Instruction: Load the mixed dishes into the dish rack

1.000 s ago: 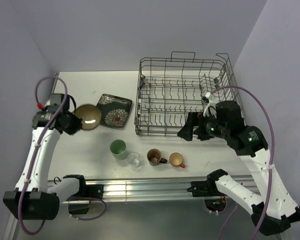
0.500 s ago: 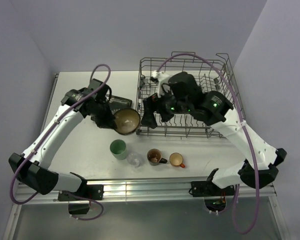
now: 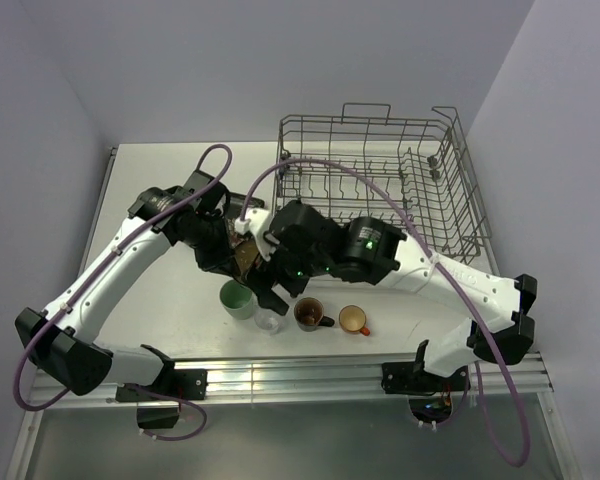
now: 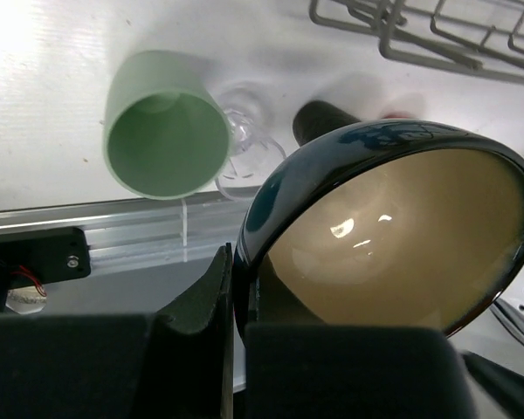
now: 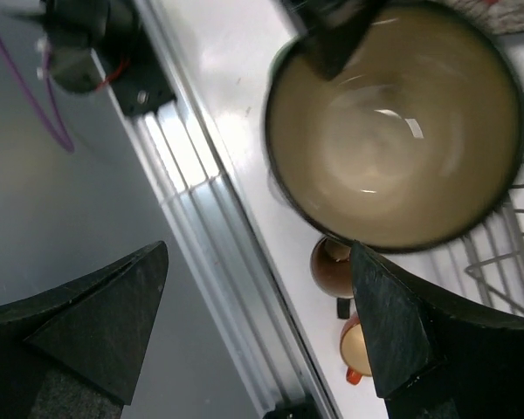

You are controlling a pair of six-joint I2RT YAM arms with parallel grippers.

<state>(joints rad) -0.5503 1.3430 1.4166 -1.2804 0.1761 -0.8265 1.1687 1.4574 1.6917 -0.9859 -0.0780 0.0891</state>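
Worktop [image 3: 160, 180]: white, carries the rack and the loose dishes.
Rack [image 3: 460, 190]: grey wire, upright tines, at the far right of the worktop. Near-left corner is just beside the bowl.
Left arm: reaches in from the left to the middle of the worktop.
Right arm: crosses over from the right, in front of the rack. Its wrist is above the row of cups.
Left hand [image 4: 236, 279]: fingers pressed together on the bowl's rim, one inside and one outside.
Right hand [image 5: 258, 262]: fingers spread wide, nothing between them. It points at the bowl's open side and is apart from it.
Bowl [image 4: 402, 236]: dark blue outside, tan inside. It is held off the worktop by the left hand and tilted steeply. It sits outside the rack, to the right of the cup and glass in the left wrist view.
Cup [image 3: 237, 298]: pale green, upright on the worktop, left end of the near row.
Brown mug [image 3: 308, 314]: upright, just right of the glass.
Orange mug [image 3: 354, 320]: upright, right end of the row, just beside the brown mug.
Glass [image 3: 268, 320]: clear, just beside the cup on its right; whether they touch I cannot tell.
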